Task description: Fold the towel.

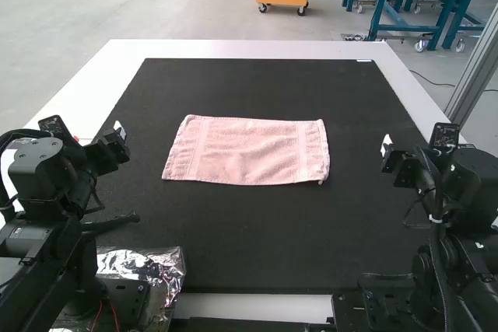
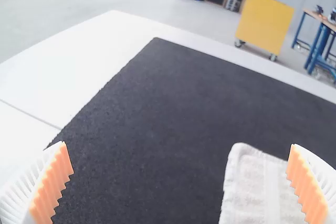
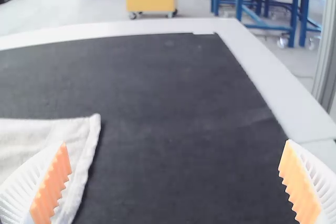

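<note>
Okay, my left pincer and right pincer gape empty, the pink towel lies flat on the dark mat, so gripping looks due: next, I'd reach for its near corners.

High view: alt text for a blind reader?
Pink towel lying flat on a black mat on a white table, long sides running left to right; the left arm and right arm stand to either side, not touching it.

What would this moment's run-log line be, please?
towel: lying flat on black mat | left gripper: jaws open, empty | right gripper: jaws open, empty
</note>
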Robot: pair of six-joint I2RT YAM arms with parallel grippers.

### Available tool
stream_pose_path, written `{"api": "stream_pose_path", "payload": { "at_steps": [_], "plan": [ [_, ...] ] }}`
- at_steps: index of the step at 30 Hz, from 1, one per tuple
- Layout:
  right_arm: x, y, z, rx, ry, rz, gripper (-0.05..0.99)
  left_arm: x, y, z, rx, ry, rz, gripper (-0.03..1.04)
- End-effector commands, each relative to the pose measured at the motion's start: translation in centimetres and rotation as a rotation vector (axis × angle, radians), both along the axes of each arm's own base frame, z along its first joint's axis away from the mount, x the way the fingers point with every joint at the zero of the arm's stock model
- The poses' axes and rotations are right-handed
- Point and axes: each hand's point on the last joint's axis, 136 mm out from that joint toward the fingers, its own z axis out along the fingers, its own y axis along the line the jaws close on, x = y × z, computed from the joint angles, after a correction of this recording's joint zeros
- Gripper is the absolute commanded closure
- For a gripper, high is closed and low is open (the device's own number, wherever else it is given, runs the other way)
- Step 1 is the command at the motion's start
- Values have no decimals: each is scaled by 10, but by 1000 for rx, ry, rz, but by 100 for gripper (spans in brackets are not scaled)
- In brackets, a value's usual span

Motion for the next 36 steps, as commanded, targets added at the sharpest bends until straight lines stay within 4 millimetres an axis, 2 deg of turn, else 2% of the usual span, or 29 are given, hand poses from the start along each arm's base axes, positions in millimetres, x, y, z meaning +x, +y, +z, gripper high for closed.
{"api": "stream_pose_path", "payload": {
  "at_steps": [1, 15, 19, 21, 23, 25, 26, 36],
  "plan": [
    [0, -1, -1, -4, -3, 1, 2, -1, 4, 0, -6, -10, 20, 5],
    [0, -1, -1, -4, -3, 1, 2, -1, 4, 2, -3, -15, 20, 5],
    [0, -1, -2, 7, 0, 0, 2, -1, 3, 12, 137, -24, 15, 5],
    [0, -1, 5, 0, -27, 1, 2, -1, 3, 16, 194, -27, 16, 5],
    [0, -3, 20, -127, -83, -7, 2, -1, 3, 20, 228, -33, 15, 5],
    [1, -2, 18, -353, -66, 6, 2, -1, 2, 25, 228, -53, 13, 5],
    [1, 0, 17, -408, -64, 19, 2, -1, 2, 26, 228, -58, 13, 5],
    [-1, 10, 42, -578, -176, 52, 2, -4, 2, 54, 420, -128, 41, 8]
  ]
}}
